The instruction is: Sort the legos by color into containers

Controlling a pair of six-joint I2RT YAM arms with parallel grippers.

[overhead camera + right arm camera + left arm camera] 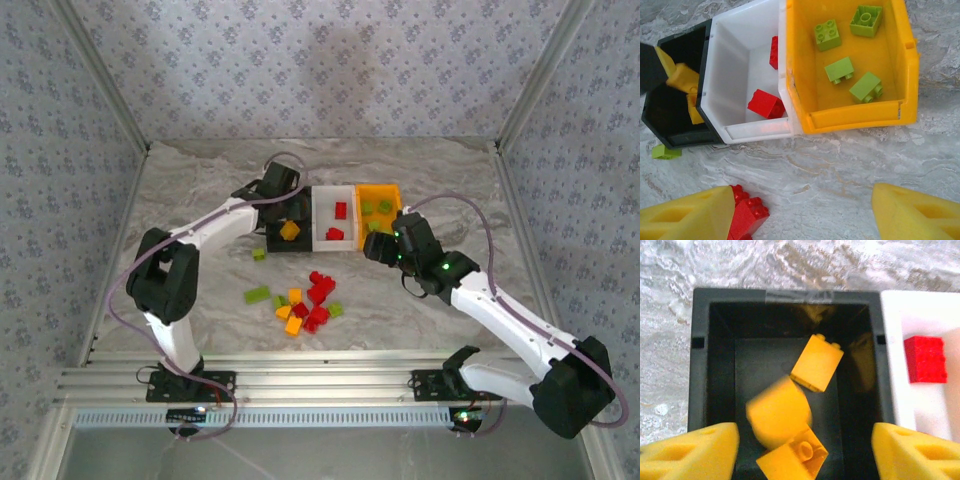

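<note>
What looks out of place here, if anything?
One green brick lies alone on the table beside the black bin, apart from the main pile. A yellow brick inside that bin is blurred, likely mid-drop under the open left gripper. Bin colors otherwise look consistent.

- Black bin (700, 390): straight below the left gripper (805, 452). Three yellow-orange bricks (817, 362) inside, one blurred.
- White bin (740, 50): ahead-left of the right gripper (802, 215). Two red bricks (766, 104) inside.
- Orange bin (860, 117): ahead of the right gripper. Four green bricks (839, 69) inside.
- Loose red bricks: in the pile on the table, off to the left of the right gripper.
</note>
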